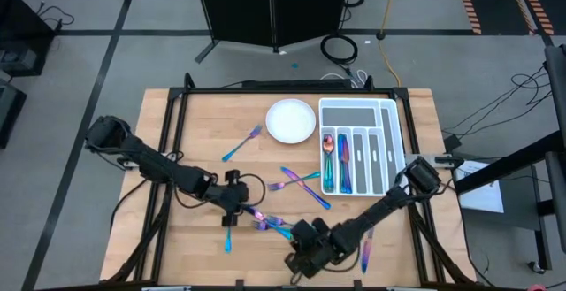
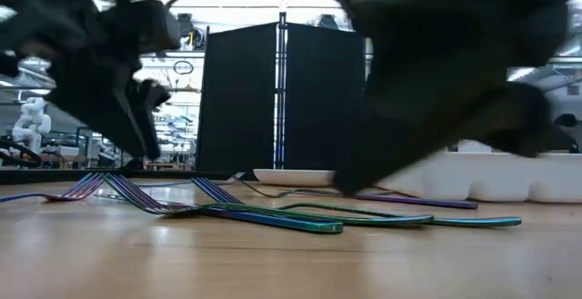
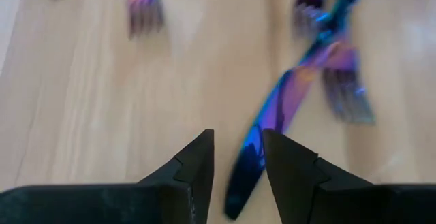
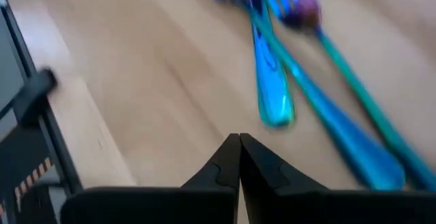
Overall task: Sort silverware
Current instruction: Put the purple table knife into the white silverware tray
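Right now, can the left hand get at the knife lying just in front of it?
Probably yes: the left hand hangs open right over the knife, whose blade end lies below, between the fingers, with bare table beside it.

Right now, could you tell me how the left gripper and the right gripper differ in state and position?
The left gripper has its fingers parted above a purple-blue knife blade; the right gripper is shut with nothing between its fingers. The left sits nearer the table's middle, the right closer to the front edge. Both hang low over the wooden table near the loose cutlery.
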